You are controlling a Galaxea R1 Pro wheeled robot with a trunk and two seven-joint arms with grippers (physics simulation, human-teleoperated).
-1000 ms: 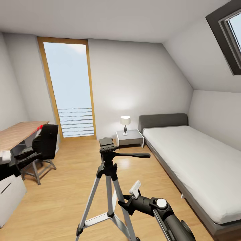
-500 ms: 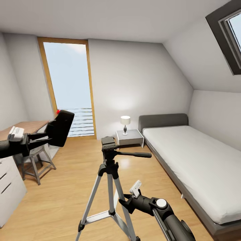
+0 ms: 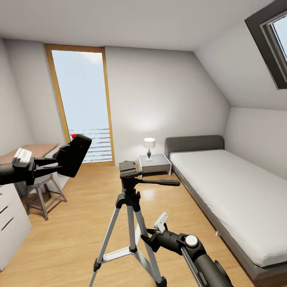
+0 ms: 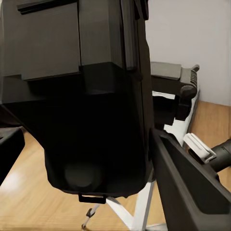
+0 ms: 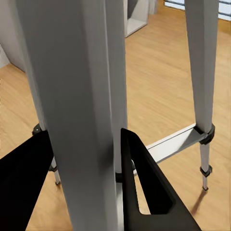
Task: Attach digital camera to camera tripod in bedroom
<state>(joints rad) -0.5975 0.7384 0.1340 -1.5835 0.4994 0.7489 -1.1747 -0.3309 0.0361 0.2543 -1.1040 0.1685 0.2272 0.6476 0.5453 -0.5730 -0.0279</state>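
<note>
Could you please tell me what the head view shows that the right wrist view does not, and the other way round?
The head view alone gives the room: the bed, the lamp, the stool, and the left end effector holding the digital camera up to the left of the tripod head. The right wrist view alone gives a close look at a silver leg between the right end effector's fingers. Both show the camera tripod and the wood floor.

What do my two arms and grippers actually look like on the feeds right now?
In the head view, the left arm is black with a white block on its wrist, ending in the left gripper with slim black fingers. The right arm is a dark grey tube with a round white cap at its joint and a white block near the black right gripper. The right wrist view shows flat, pointed black fingers.
</note>
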